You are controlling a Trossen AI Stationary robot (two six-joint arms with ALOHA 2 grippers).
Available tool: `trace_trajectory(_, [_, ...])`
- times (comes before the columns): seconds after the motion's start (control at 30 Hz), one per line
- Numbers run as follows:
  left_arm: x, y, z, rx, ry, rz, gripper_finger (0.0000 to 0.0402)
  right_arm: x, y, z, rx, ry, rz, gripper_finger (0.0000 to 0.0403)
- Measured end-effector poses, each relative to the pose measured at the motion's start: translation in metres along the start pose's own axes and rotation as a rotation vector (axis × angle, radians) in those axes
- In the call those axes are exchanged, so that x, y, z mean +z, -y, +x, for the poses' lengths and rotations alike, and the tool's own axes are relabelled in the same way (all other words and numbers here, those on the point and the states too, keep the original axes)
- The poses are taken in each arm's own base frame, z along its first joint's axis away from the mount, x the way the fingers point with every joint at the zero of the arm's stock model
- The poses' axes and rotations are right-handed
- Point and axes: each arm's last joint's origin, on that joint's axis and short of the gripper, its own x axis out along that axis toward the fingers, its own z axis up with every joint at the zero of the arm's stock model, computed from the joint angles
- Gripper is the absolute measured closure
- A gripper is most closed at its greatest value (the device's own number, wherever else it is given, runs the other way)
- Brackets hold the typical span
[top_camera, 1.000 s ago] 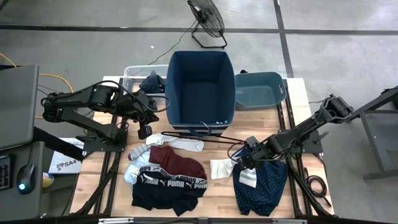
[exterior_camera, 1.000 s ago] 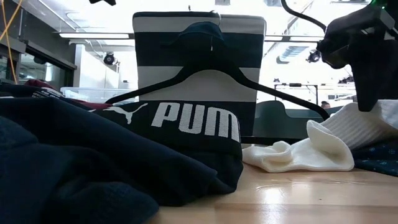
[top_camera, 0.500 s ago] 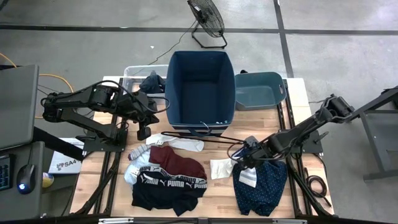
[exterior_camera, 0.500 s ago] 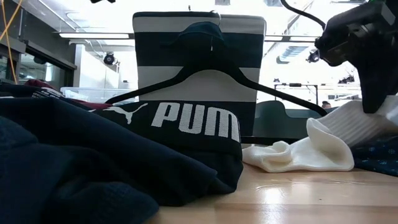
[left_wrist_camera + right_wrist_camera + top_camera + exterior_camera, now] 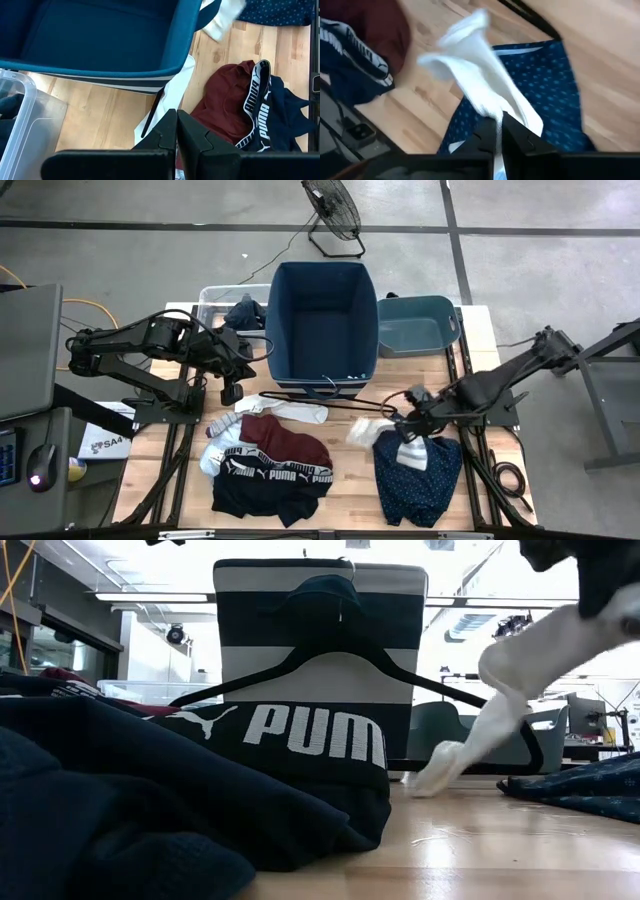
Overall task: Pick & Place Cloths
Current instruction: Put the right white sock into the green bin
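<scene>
My right gripper (image 5: 403, 429) is shut on a white cloth (image 5: 363, 430) above the table's right half, beside the navy white-dotted cloth (image 5: 420, 480) lying flat near the front edge. The maroon cloth (image 5: 290, 442), the black PUMA-waistband cloth (image 5: 270, 485), a pale blue-grey cloth (image 5: 213, 458) and another white cloth (image 5: 290, 409) lie in a heap left of centre. A thin black wire hanger (image 5: 335, 402) lies in front of the blue bin (image 5: 322, 320). My left gripper (image 5: 232, 392) hangs shut over the table, left of the bin. My right gripper pinches the white cloth near its middle (image 5: 492, 111) between its two fingers, coming slanting down from the table's right. The cloth trails away from the fingers toward the left. Its lower end (image 5: 432, 780) hangs at about table height; whether it touches the wood I cannot tell.
A teal tub (image 5: 415, 325) stands right of the blue bin, and a clear container (image 5: 222, 305) with dark cloth stands to its left. A floor fan (image 5: 332, 210) is beyond the table. Bare wood shows between the heap and the navy cloth.
My right gripper has shut on the white cloth and risen, moving a little toward the far right. The cloth has been pulled up from where it lay by the navy cloth; its gripped middle is lifted and the rest trails below.
</scene>
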Motion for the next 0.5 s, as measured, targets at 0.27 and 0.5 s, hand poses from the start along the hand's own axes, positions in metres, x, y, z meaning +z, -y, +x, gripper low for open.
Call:
trace_trajectory(0.27, [0.000,0.000,0.000,0.000,0.000,0.000,0.0396,0.010,0.007,-0.074,0.004,0.064,-0.103,0.0399])
trace_trajectory(0.5, [0.000,0.000,0.000,0.001,0.000,0.000,0.0396,0.020,0.025,-0.129,-0.043,0.253,-0.149,0.0399])
